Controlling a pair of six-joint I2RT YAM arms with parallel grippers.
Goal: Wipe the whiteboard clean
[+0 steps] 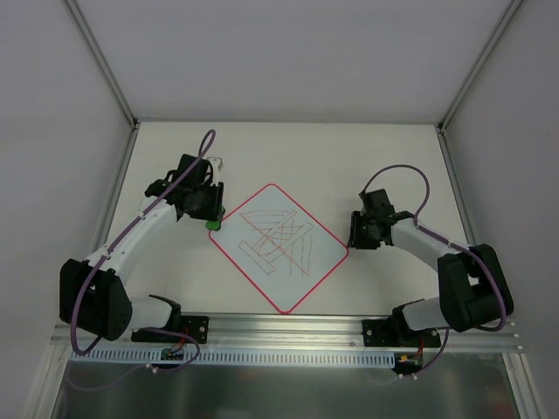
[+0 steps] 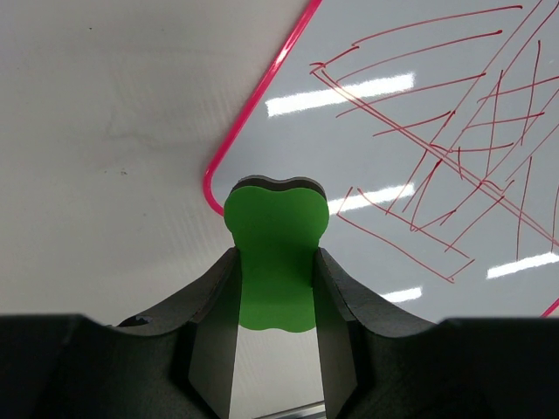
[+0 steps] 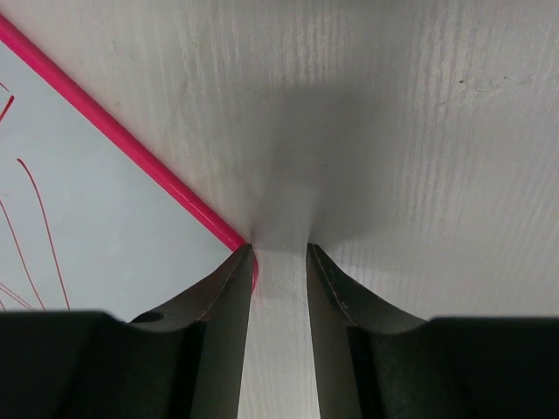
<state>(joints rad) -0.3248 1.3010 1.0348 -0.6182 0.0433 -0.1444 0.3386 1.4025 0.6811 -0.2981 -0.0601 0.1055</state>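
Observation:
The whiteboard (image 1: 279, 249) lies turned like a diamond on the table, red-bordered, with red scribbles across its middle. My left gripper (image 1: 210, 218) is at the board's left corner, shut on a small green block (image 1: 212, 224). In the left wrist view the green block (image 2: 276, 236) sits clamped between the fingers, its far end over the corner of the whiteboard (image 2: 437, 218). My right gripper (image 1: 354, 244) is low at the board's right corner. In the right wrist view it (image 3: 279, 249) is open with only bare table between its fingers, and its left finger touches the border of the whiteboard (image 3: 87, 218).
White table (image 1: 393, 166) with metal rails along the left and right edges and white walls behind. A slotted rail (image 1: 288, 353) with both arm bases runs along the near edge.

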